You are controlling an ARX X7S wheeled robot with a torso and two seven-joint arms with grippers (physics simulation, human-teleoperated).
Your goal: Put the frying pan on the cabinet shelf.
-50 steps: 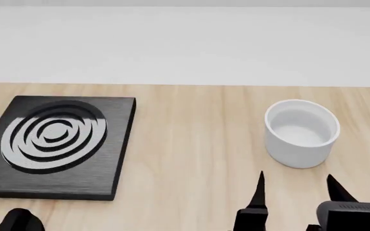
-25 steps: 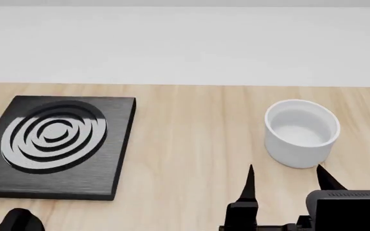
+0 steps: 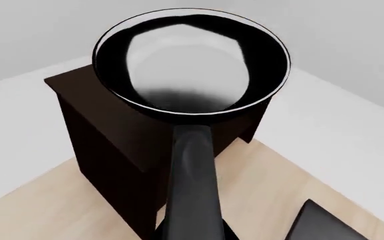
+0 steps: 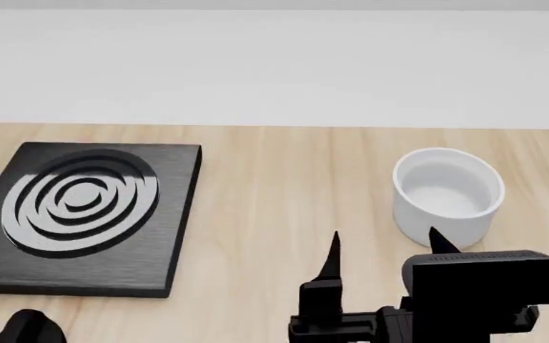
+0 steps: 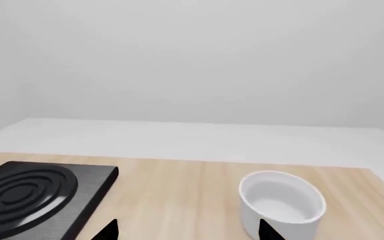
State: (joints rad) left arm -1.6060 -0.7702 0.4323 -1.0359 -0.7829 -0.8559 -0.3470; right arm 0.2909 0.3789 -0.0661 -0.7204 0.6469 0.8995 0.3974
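Note:
The frying pan [image 3: 190,60] shows only in the left wrist view: round, black and glossy inside, with a thin pale rim. Its bowl hangs over the top of the dark brown cabinet [image 3: 105,135]. My left gripper [image 3: 190,232] is shut on the pan's black handle [image 3: 192,175]; only slivers of the fingers show beside it. My right gripper [image 4: 384,246] is open and empty, low over the wooden table [image 4: 284,193], just in front and left of the white cup [image 4: 446,196]. In the right wrist view the right gripper [image 5: 187,230] has only bare wood between its tips.
The square black burner plate [image 4: 83,214] with raised rings lies at the table's left, also seen in the right wrist view [image 5: 32,195]. The white cup also shows in the right wrist view [image 5: 282,202]. A dark part of my left arm [image 4: 26,327] pokes in at the bottom left.
My right gripper has moved left and farther into the head view, with more of its wrist showing. The burner plate and cup have not moved.

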